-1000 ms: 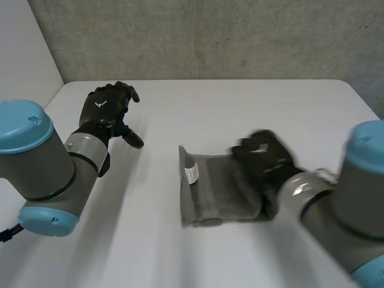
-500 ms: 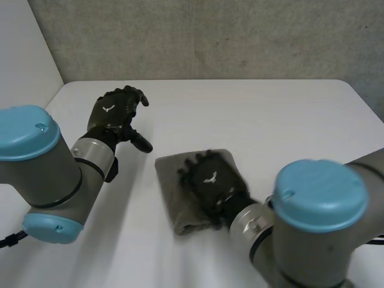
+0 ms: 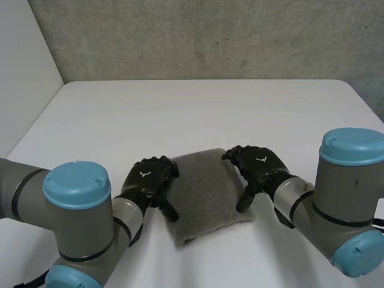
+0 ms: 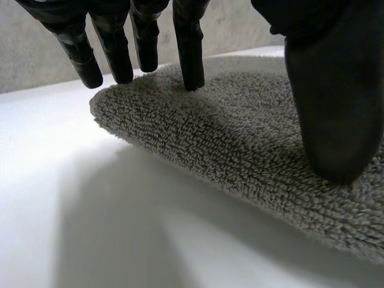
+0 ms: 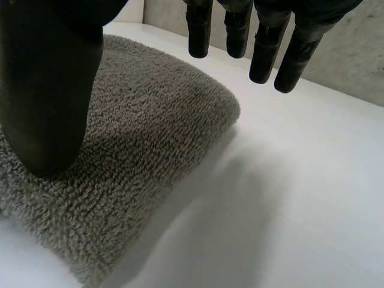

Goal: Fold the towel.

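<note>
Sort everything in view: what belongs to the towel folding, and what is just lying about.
Belongs to the job: the folded grey towel; the left hand, open at one side edge; the right hand, open at the opposite edge.
Just there: the white table; the grey wall behind it.

The head camera looked down from behind and between the arms at the white table [image 3: 198, 102]. The wrist cameras sat low, very near the grey towel [image 3: 207, 192], at its left and right edges; all three views shared it.
</note>
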